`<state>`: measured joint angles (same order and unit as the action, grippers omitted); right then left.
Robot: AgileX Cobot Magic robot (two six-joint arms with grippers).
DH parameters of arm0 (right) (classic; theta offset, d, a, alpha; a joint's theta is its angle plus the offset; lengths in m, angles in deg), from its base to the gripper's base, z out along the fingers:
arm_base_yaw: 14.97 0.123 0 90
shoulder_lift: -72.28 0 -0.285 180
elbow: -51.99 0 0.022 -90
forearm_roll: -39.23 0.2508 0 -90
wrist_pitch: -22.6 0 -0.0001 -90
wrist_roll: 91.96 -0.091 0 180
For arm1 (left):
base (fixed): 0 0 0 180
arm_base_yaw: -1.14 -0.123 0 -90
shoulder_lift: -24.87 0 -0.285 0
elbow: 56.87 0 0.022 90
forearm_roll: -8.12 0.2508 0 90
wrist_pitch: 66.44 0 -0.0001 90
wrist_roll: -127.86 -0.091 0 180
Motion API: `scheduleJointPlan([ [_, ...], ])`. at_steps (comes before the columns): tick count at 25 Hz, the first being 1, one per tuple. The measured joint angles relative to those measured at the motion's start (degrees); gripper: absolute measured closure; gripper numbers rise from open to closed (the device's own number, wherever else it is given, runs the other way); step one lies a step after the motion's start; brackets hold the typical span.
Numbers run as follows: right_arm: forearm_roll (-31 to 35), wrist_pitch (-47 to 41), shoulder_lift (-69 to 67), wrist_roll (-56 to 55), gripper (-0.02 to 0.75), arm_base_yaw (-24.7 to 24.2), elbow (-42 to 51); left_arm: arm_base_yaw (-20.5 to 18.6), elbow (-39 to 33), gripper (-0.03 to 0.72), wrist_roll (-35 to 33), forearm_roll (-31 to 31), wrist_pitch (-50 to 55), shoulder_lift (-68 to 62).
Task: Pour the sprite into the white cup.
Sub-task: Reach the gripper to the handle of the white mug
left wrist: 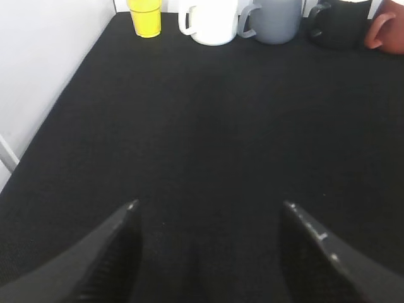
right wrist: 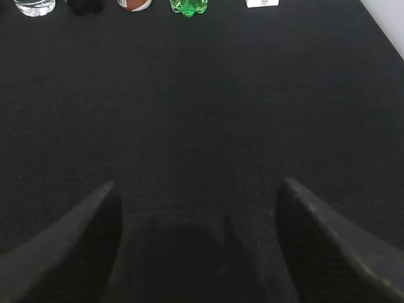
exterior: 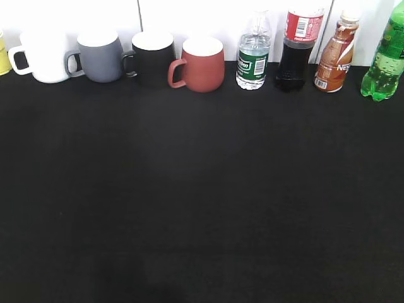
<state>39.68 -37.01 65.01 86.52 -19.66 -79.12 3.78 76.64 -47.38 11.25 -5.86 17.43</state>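
Wide bare black table (exterior: 202, 208) stretches ahead of both claws. The left claw (left wrist: 211, 218) hovers high, fingers spread apart, the white cup (left wrist: 211, 22) far ahead at the back edge (beside a grey mug (left wrist: 276, 20)). The right claw (right wrist: 199, 189) also gapes wide, the sprite (right wrist: 188, 7) far ahead, slightly left.

Open left gripper (left wrist: 209, 211) high over black mat (left wrist: 189, 126), white cup (left wrist: 213, 22) far behind.

Open black tabletop (exterior: 202, 208) up front; mugs and bottles shoulder to shoulder along the back wall.
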Motion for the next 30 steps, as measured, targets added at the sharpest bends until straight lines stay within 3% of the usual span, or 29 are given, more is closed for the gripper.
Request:
scheduleJointPlan([
  [11, 0.0, 0.0, 0.0, 0.0, 0.171, 0.0, 0.0, 0.0, 0.65, 0.18, 0.0, 1.04, -1.9, 0.0],
  [15, 0.0, 0.0, 0.0, 0.0, 0.171, 0.0, 0.0, 0.0, -2.09, 0.18, 0.0, 5.17, -29.98, -5.48],
  [20, 0.0, 0.0, 0.0, 0.0, 0.171, 0.0, 0.0, 0.0, -10.67, 0.18, 0.0, 6.74, -66.24, -33.1],
  [26, 0.0, 0.0, 0.0, 0.0, 0.171, 0.0, 0.0, 0.0, -10.57, 0.18, -2.62, -5.27, -106.57, -74.02],
  [30, 0.0, 0.0, 0.0, 0.0, 0.171, 0.0, 0.0, -0.06, -4.75, 0.224, -3.45, -11.17, -115.46, -92.34],
])
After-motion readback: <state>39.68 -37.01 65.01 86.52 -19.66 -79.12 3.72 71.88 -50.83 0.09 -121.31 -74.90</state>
